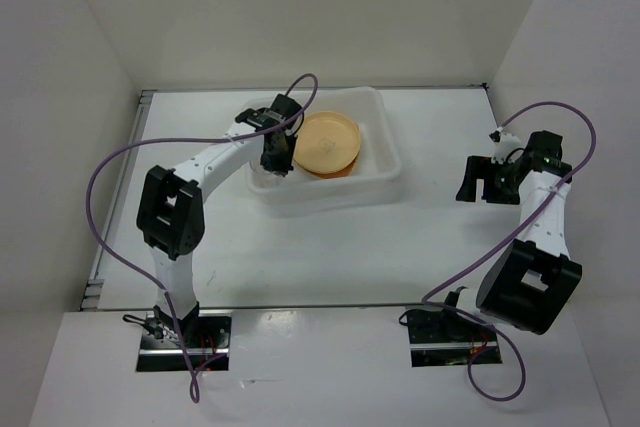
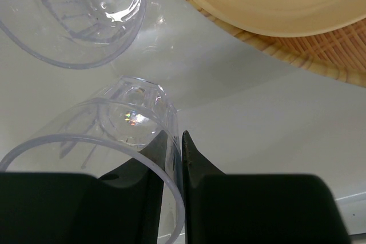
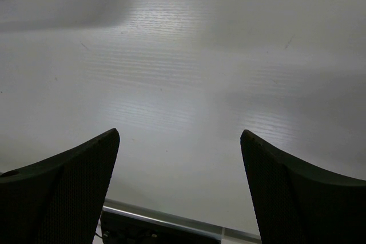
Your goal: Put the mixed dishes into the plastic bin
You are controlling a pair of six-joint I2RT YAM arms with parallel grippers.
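Pinching the wall of the clear cup (image 2: 134, 115) between nearly closed fingers, the left end effector (image 2: 178, 141) hangs low inside the plastic bin (image 1: 392, 165), beside the tan plate (image 1: 328, 142) lying on the orange woven dish (image 2: 337, 50). The step in hand looks like setting the cup down. The right end effector (image 1: 478, 179) hovers over the bare tabletop (image 1: 430, 237), fingers wide apart and empty; next, the left fingers likely need to part and lift straight up without snagging the cup.
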